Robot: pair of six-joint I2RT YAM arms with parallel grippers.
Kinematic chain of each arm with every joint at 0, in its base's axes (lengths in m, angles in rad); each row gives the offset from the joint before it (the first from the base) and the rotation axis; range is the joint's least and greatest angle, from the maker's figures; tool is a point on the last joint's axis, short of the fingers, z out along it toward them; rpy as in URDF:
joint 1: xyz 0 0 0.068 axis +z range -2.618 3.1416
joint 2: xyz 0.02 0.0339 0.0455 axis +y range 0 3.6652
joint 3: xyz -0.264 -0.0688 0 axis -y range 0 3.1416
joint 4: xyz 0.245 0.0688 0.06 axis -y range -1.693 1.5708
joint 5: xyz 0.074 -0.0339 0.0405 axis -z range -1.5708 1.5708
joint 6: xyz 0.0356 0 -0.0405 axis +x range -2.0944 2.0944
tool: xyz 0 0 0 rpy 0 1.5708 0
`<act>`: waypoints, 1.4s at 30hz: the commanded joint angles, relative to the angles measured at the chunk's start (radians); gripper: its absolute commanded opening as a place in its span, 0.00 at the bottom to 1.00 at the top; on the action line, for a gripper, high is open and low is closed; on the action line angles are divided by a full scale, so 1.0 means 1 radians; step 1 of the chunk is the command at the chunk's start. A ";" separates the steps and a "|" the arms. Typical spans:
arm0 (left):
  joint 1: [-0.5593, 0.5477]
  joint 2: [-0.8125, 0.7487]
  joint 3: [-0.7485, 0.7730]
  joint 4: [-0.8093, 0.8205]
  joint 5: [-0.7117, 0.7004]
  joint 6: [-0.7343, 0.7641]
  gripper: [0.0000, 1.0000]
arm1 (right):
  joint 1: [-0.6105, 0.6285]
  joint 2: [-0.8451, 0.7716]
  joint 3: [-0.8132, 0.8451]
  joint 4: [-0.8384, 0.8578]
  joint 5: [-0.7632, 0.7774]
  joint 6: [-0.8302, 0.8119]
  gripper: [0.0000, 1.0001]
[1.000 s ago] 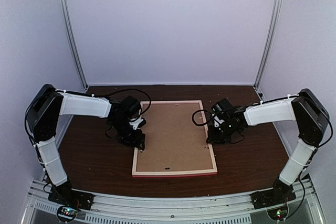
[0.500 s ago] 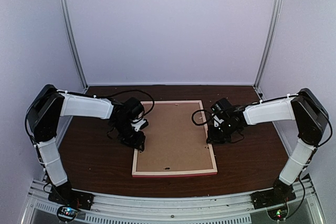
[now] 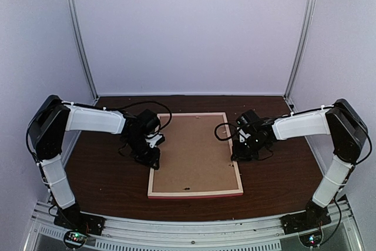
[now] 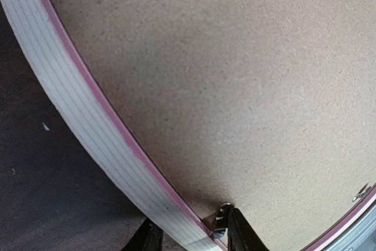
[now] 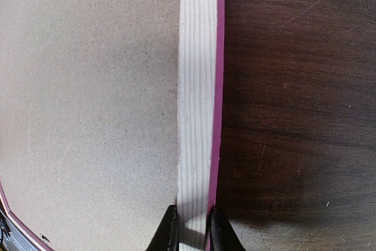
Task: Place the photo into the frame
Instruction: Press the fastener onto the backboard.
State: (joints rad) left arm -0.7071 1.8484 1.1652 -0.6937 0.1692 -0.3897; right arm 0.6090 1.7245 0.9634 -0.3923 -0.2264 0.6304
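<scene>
Pink-edged pale-wood rectangular frame: left gripper is narrowing around its rail, grip uncertain; right gripper is pinching opposite, likely holding the frame steady.

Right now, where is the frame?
In the top view the frame lies flat on the table, brown back up, with the left gripper at its left edge and the right gripper at its right edge.

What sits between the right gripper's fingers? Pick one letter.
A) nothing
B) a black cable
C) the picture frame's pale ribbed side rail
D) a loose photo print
C: the right wrist view shows the right gripper closed across the pale ribbed rail of the pink-edged rectangular picture frame.
</scene>
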 commanded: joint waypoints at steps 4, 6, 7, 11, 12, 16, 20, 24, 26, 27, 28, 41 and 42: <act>-0.006 0.002 -0.045 0.013 0.019 0.009 0.36 | 0.000 0.047 -0.038 -0.105 0.039 -0.003 0.05; -0.006 -0.006 -0.044 0.021 0.036 0.009 0.37 | 0.000 0.047 -0.039 -0.103 0.039 -0.003 0.05; -0.006 -0.009 -0.043 0.024 0.040 0.009 0.38 | -0.001 0.046 -0.039 -0.104 0.038 -0.004 0.05; -0.004 -0.025 -0.039 0.031 0.039 0.007 0.44 | 0.000 0.045 -0.037 -0.103 0.038 -0.004 0.05; -0.004 -0.028 -0.037 0.030 0.038 0.008 0.45 | -0.001 0.044 -0.036 -0.103 0.038 -0.005 0.05; -0.004 -0.016 -0.032 0.016 0.031 0.017 0.45 | 0.000 0.045 -0.034 -0.105 0.039 -0.006 0.05; -0.002 0.006 -0.029 0.004 -0.004 0.021 0.41 | 0.000 0.049 -0.029 -0.101 0.036 -0.009 0.05; 0.000 0.025 -0.015 0.003 -0.018 0.025 0.36 | 0.000 0.059 -0.026 -0.100 0.029 -0.009 0.05; 0.000 0.026 -0.012 0.008 -0.022 0.028 0.31 | -0.001 0.060 -0.025 -0.099 0.029 -0.011 0.05; 0.000 0.025 -0.010 0.009 -0.024 0.031 0.29 | -0.001 0.061 -0.025 -0.099 0.028 -0.012 0.05; 0.000 0.026 -0.008 0.008 -0.027 0.034 0.27 | -0.001 0.063 -0.025 -0.100 0.028 -0.011 0.05; 0.008 -0.023 0.011 0.041 -0.008 0.022 0.53 | 0.000 0.062 -0.027 -0.096 0.024 -0.013 0.04; 0.011 -0.029 0.011 0.049 -0.011 0.016 0.55 | 0.000 0.062 -0.028 -0.095 0.024 -0.014 0.04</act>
State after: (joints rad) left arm -0.7059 1.8381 1.1595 -0.7006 0.1768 -0.3672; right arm 0.6090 1.7287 0.9703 -0.3996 -0.2272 0.6247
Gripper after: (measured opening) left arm 0.515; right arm 0.153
